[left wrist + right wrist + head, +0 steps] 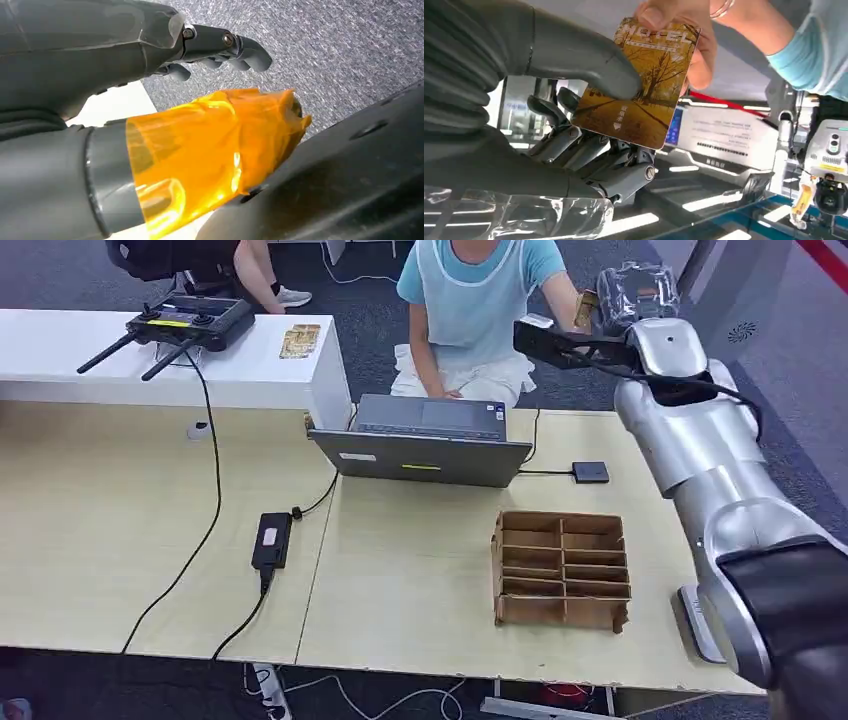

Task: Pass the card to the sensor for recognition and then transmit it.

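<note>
clearly you're at the handover: your right hand point(589, 130) pinches the card point(639, 80) while a person's hand point(684, 40) grips its far end; your left hand point(220, 50) hangs open, holding nothing.

The right arm point(700, 460) reaches up and forward, its right hand point(589, 130) pinching the card point(639, 85) between the thick thumb and darker fingers point(574, 145). The left hand point(210, 47) hangs low over grey carpet, fingers extended, nothing in them.
</note>
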